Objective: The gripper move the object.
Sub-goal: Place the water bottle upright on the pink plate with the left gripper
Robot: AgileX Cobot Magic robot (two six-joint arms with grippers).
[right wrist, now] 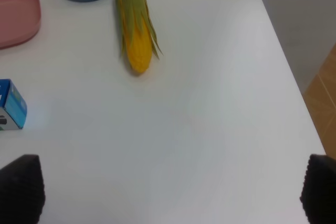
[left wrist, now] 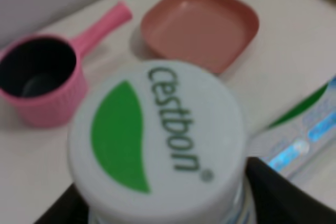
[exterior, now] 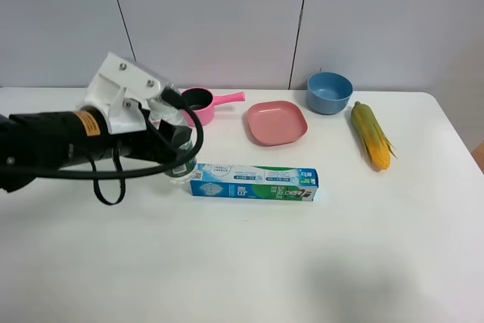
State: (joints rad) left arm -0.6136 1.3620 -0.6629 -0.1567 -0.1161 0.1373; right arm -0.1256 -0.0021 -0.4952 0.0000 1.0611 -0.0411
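Observation:
The clear water bottle is held over the white table just left of the toothpaste box, mostly hidden behind my left gripper. In the left wrist view its white cap with a green leaf mark fills the frame, with a black jaw showing on each side of the bottle's neck. The left gripper looks shut on the bottle. My right gripper is open and empty over bare table; its black fingertips show at the frame's corners. It is out of the exterior view.
A blue-green toothpaste box lies right beside the bottle. Behind are a pink handled cup, a pink square plate, a blue bowl and a corn cob. The table's right edge is near the right gripper.

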